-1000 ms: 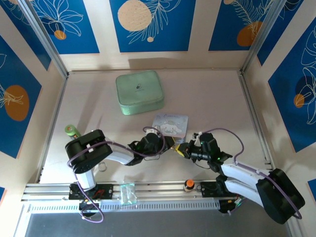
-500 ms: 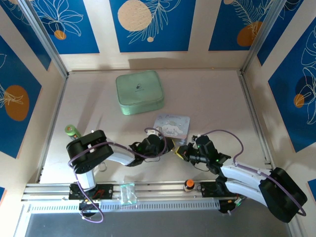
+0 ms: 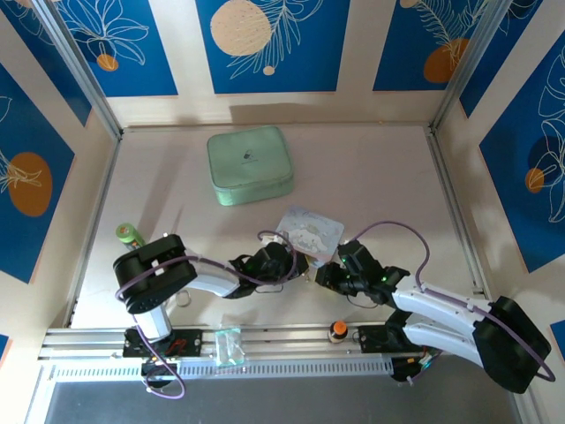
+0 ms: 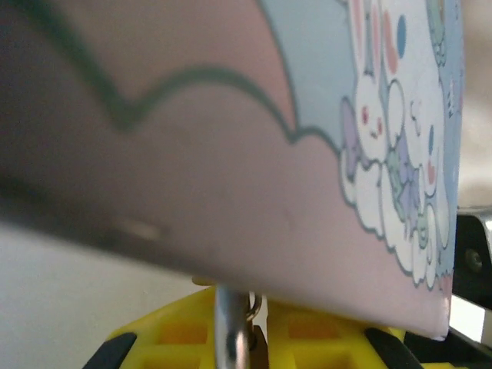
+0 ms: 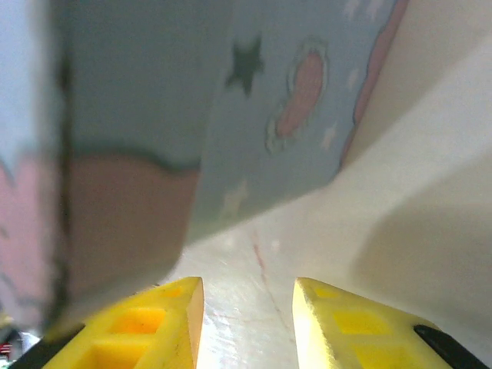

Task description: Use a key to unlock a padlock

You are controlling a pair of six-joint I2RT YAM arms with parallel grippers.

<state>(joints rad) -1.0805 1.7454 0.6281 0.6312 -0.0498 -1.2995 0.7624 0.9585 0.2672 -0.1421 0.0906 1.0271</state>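
Observation:
My left gripper [image 4: 250, 338] is shut on a thin silver metal piece [image 4: 231, 327] with a small ring [image 4: 253, 307] beside it. I cannot tell whether that piece is the key or the padlock's shackle. Its yellow fingers [image 4: 323, 338] sit right under the pastel cartoon box [image 4: 254, 154]. From above, the left gripper [image 3: 297, 265] and the right gripper [image 3: 323, 273] nearly meet at the box's [image 3: 309, 231] near edge. My right gripper [image 5: 247, 311] is open with bare table between its yellow fingers [image 5: 161, 327]. The box [image 5: 215, 108] looms just ahead of it.
A mint-green zip case [image 3: 250, 165] lies toward the back of the table. A green cylinder [image 3: 129, 234] stands at the left beside the left arm. An orange-topped knob [image 3: 337, 329] sits on the front rail [image 3: 282, 340].
The right gripper's jaws have opened and it has edged left toward the left gripper. The cartoon box has turned and slid slightly. The left gripper stays shut.

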